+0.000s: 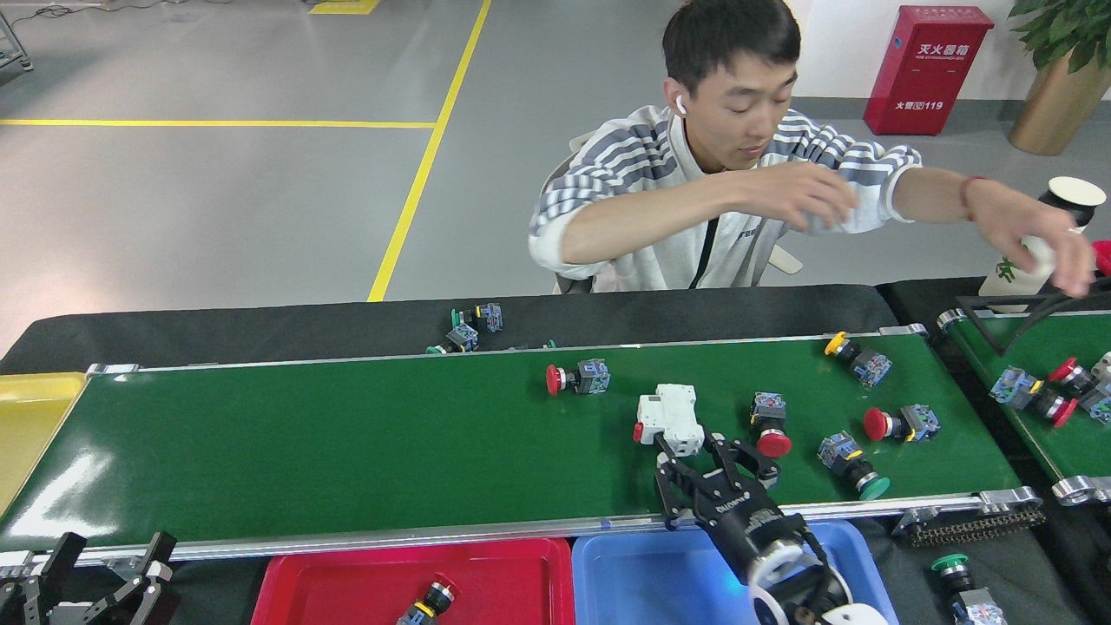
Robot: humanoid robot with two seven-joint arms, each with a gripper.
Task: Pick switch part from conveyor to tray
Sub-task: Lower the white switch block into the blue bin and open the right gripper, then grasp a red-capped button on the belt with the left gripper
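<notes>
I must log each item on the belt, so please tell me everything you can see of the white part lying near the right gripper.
The white switch part is a blocky, moulded plastic-looking body with stepped edges and a small red piece at its left end. It lies flat on the conveyor, apart from the coloured push-buttons around it. The right gripper is at its near edge; whether a fingertip touches it cannot be told.

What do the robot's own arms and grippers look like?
The right gripper is black, with skeletal linked metal fingers on a black cylinder that bears small white lettering, joined to a glossy white wrist ring and shell. The left gripper at the bottom corner has the same black angular fingers with silver screws.
</notes>
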